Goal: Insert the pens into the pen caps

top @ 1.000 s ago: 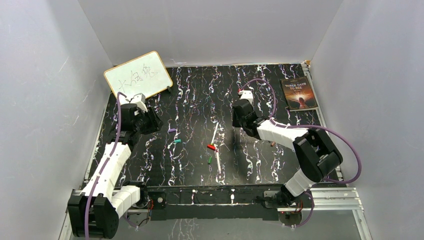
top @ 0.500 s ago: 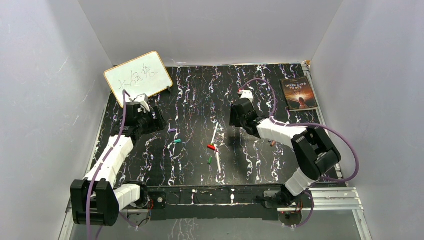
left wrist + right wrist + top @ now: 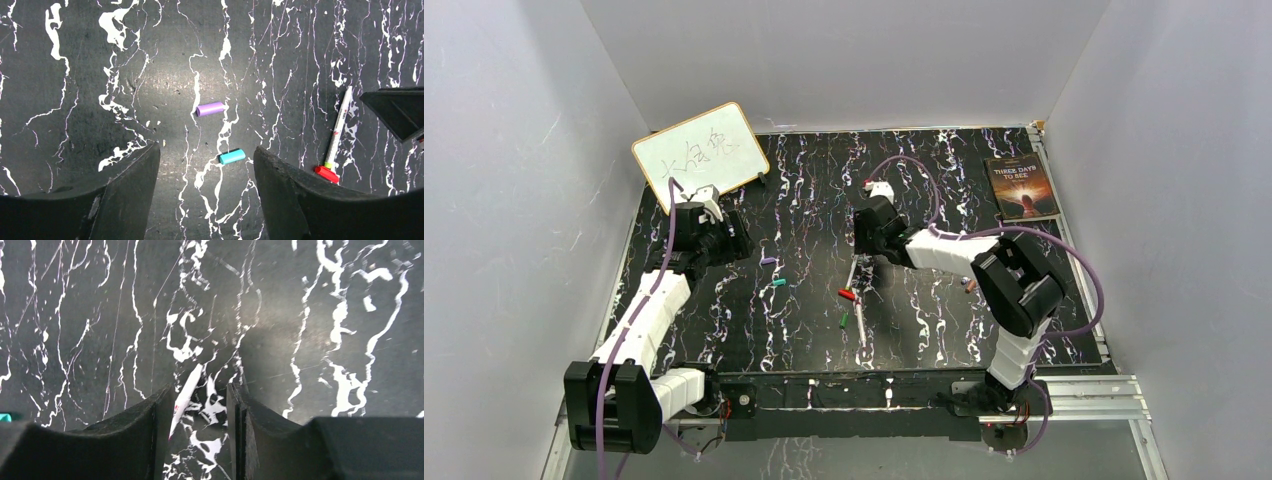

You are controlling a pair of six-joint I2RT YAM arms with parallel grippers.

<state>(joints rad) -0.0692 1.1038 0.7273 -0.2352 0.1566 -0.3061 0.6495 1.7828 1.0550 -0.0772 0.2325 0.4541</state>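
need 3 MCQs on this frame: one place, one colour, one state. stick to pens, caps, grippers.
1. In the right wrist view, where does the pen lie?
A. between the right gripper's fingers
B. left of both fingers
C. right of both fingers

2. In the left wrist view, what colour is the cap nearest the left gripper?
A. orange
B. teal
C. black

3. How does the left gripper stand?
A. shut on a cap
B. shut on a pen
C. open, holding nothing

Answers:
1 A: the white barrel runs down the gap between the two fingers.
2 B: the teal cap lies just ahead of the fingers, and the purple cap lies farther off.
3 C: its fingers stand wide apart and touch nothing.
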